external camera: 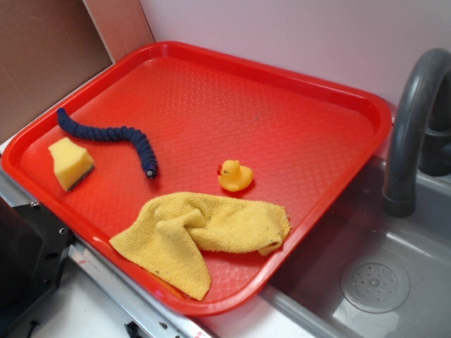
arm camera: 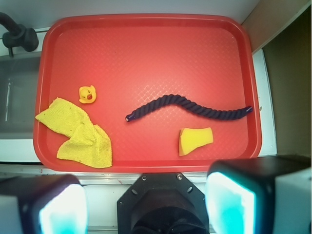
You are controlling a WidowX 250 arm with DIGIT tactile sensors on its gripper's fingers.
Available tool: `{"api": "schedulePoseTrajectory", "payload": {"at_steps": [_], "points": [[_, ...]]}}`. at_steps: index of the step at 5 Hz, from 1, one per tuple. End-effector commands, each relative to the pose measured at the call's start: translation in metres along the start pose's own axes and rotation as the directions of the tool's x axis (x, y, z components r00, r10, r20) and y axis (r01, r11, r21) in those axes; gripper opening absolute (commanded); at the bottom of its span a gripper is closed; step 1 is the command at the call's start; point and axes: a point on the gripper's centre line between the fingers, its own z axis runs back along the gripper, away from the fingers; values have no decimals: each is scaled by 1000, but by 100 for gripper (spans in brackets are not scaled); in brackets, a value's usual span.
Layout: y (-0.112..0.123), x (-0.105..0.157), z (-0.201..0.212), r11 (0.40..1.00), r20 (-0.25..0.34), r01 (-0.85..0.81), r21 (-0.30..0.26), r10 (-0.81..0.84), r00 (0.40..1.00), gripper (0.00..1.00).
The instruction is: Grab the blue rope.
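The blue rope (external camera: 113, 135) is dark navy and twisted. It lies in a wavy curve on the left part of the red tray (external camera: 296, 77). In the wrist view the rope (arm camera: 187, 107) runs across the tray's middle right. My gripper (arm camera: 146, 207) is open and empty, high above the near edge of the tray (arm camera: 146, 168), well short of the rope. Its two fingers (arm camera: 229, 204) show at the bottom corners of the wrist view. The gripper itself is not seen in the exterior view.
A yellow sponge (external camera: 70, 163) lies just beside the rope's left end. A yellow rubber duck (external camera: 235, 176) and a yellow cloth (external camera: 201, 229) lie on the tray's near side. A grey sink (external camera: 394, 274) with a dark faucet (external camera: 412, 120) is at the right.
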Motion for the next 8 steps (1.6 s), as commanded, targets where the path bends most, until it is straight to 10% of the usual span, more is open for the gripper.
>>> {"api": "schedulePoseTrajectory", "payload": {"at_steps": [1,2,4,8], "points": [[0,0,0,1000,0,0,0,0,1000,100],[0,19,-13,977,-36,-207,-40,206,978,100],[-7,41,-54,795,77,-606,-44,607,791,100],[18,70,-180,539,158,-842,11,830,534,100]]}}
